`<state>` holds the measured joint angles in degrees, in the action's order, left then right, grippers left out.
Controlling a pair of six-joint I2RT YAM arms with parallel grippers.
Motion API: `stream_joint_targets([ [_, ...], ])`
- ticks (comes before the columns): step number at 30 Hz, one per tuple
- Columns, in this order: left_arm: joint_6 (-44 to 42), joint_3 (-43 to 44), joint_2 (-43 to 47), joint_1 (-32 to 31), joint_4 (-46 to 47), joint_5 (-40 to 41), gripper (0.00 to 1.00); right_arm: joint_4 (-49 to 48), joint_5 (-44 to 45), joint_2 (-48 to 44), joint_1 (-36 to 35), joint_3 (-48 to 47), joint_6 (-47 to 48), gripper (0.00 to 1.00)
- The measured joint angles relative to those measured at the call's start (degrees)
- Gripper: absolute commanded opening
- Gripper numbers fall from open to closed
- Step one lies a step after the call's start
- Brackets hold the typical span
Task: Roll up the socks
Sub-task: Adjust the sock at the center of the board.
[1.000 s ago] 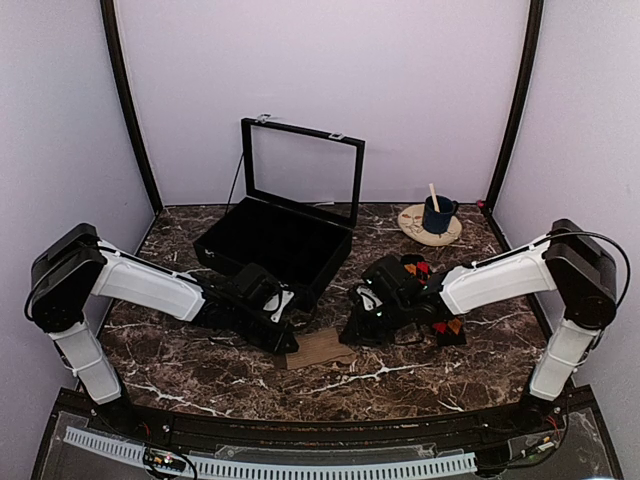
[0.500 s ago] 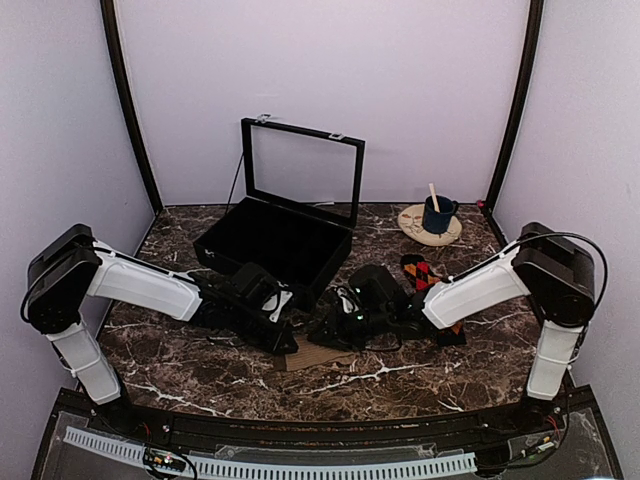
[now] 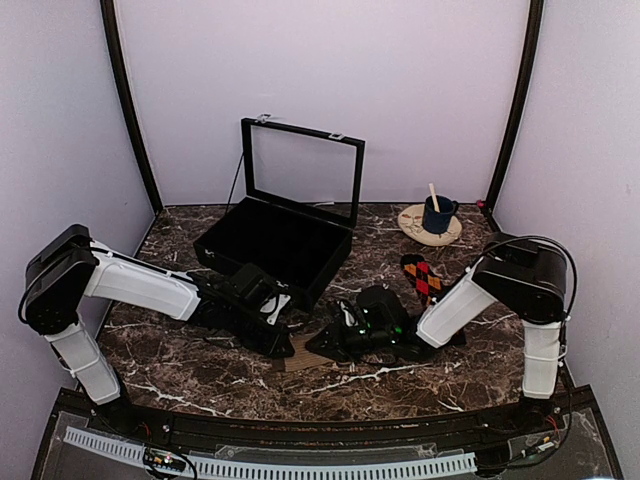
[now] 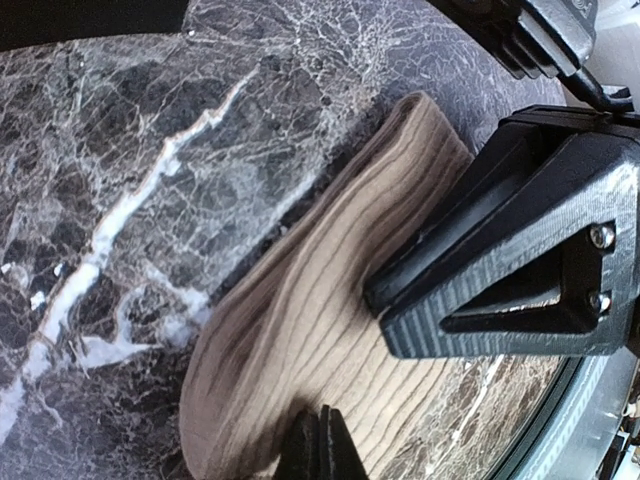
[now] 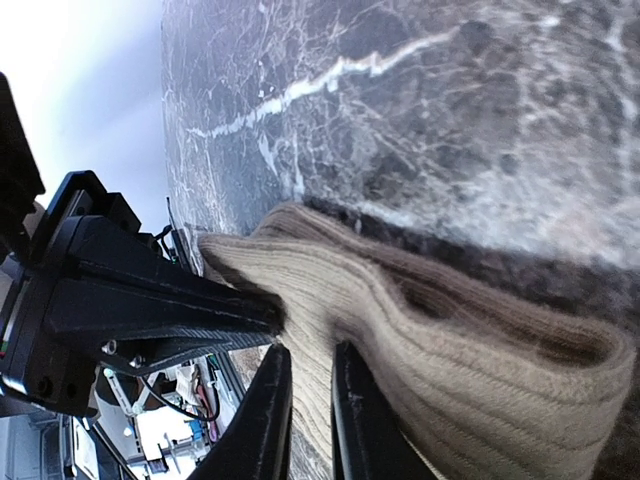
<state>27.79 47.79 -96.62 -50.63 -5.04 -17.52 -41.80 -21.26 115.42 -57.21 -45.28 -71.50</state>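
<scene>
Left wrist — tan sock (image 4: 300,330) flat on marble table (image 4: 120,200), long axis running away from left gripper (image 4: 318,445), pinched narrow on its near end; right gripper's fingers are parted over the sock.

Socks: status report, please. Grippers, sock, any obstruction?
Left gripper shut and right gripper parted at the tan sock, lying on the table. Second sock lies apart, farther right. Black box behind, not in the way.
</scene>
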Motion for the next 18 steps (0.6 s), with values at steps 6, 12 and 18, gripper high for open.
stream_joint_targets([
  [6, 0.1, 0.0, 0.0, 0.0, -0.3, 0.2, 0.0, -3.5, 2.1, -0.6, 1.0, 3.1, -0.1, 0.15],
  [12, 0.2, -0.8, 0.0, 0.0, 0.4, 0.4, 0.0, -4.1, 4.3, -2.6, 2.5, 5.9, 0.6, 0.15],
  [18, 0.4, -0.9, 0.0, 0.0, 0.7, 0.4, 0.0, -4.4, 5.0, -3.1, 3.2, 6.5, 1.3, 0.15],
])
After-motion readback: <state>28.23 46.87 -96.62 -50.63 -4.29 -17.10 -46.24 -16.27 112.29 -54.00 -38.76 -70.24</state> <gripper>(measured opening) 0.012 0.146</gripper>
